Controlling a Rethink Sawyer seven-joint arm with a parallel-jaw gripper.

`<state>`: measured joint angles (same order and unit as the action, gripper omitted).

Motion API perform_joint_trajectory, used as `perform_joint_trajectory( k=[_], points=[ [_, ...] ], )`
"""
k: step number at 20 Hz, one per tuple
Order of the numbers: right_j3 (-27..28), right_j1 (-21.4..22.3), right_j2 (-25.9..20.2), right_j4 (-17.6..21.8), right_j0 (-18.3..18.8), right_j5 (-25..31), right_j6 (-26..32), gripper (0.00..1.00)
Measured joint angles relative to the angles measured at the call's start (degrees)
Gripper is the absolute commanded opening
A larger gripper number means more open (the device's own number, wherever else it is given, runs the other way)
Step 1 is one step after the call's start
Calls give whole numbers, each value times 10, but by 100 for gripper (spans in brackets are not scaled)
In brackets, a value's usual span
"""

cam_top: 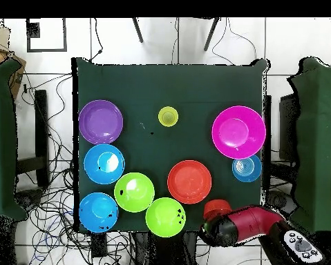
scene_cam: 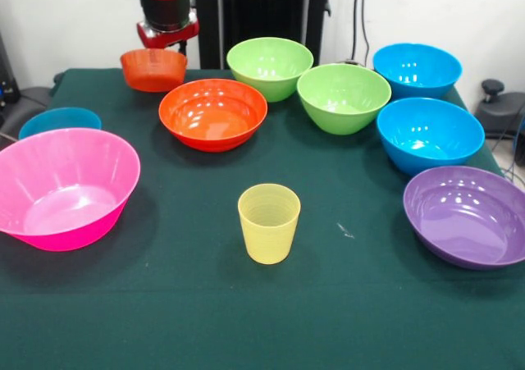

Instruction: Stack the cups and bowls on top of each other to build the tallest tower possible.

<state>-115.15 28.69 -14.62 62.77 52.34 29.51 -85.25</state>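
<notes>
My gripper (scene_cam: 165,45) hangs right over the small orange bowl (scene_cam: 152,69) at the table's back left, and the arm's head hides its grip; from above, the gripper (cam_top: 217,219) covers part of that bowl (cam_top: 215,206). The pale-yellow cup (scene_cam: 268,222) stands upright alone at the front middle. A large orange bowl (scene_cam: 212,112), two lime green bowls (scene_cam: 269,66) (scene_cam: 343,97), two blue bowls (scene_cam: 417,69) (scene_cam: 429,134), a purple bowl (scene_cam: 467,216), a big pink bowl (scene_cam: 61,188) and a small blue bowl (scene_cam: 59,122) each sit apart. No tower shows.
The dark green cloth table (scene_cam: 344,304) carries everything. Cables lie on the floor around it, and other green tables (cam_top: 2,138) stand on both sides in the overhead view.
</notes>
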Motion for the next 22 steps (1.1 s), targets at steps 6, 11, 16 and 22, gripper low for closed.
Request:
perform_joint_trajectory(
  k=[6, 11, 16, 22],
  points=[
    [0, 1, 13, 0, -7, -19, 0, 100],
    [0, 11, 28, 0, -22, -37, 0, 100],
    [0, 24, 30, 0, -27, -43, 0, 100],
    [0, 42, 30, 0, -27, -63, 0, 100]
  ],
)
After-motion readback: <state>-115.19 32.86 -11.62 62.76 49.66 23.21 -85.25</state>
